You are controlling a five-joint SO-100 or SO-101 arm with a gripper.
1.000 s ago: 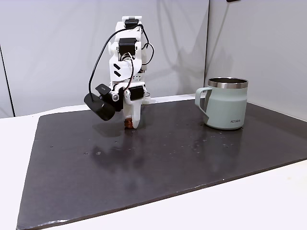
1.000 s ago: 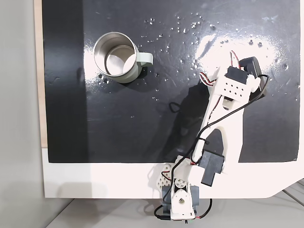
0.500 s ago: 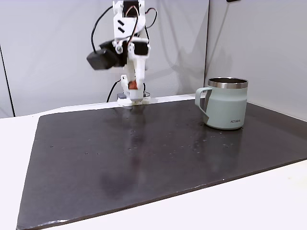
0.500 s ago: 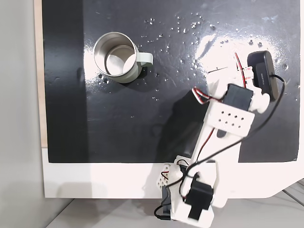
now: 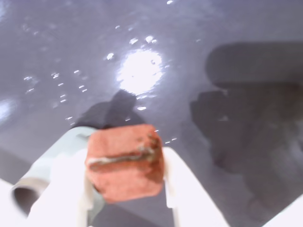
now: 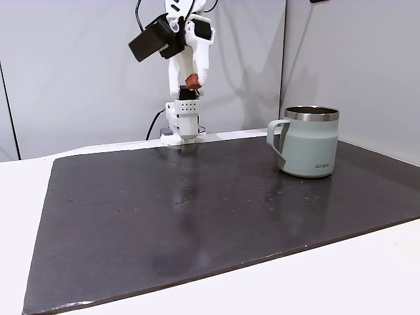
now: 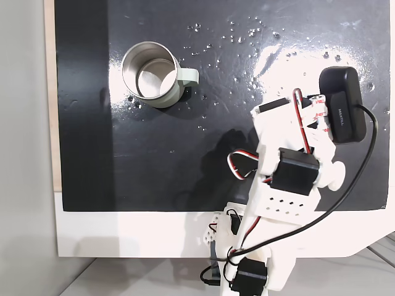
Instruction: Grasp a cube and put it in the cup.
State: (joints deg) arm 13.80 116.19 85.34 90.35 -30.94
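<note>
From my seat: gripper [image 6: 192, 82] raised high above the dark mat [image 6: 197, 216], the cube [image 6: 193, 81] clamped in it. Open air between it and the cup [image 6: 307, 141], which stands well apart to the right in a fixed view. Cup mouth [image 7: 148, 74] uncovered, handle [image 7: 188, 76] toward the arm. Mat bare between them.

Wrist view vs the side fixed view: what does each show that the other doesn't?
Wrist view alone: the cube's scuffed face up close, clamped between the white pincer fingers. Side fixed view alone: how high the arm holds it above the dark mat, and the cup's handle and lettering. Both: cube held, cup away from it.
</note>
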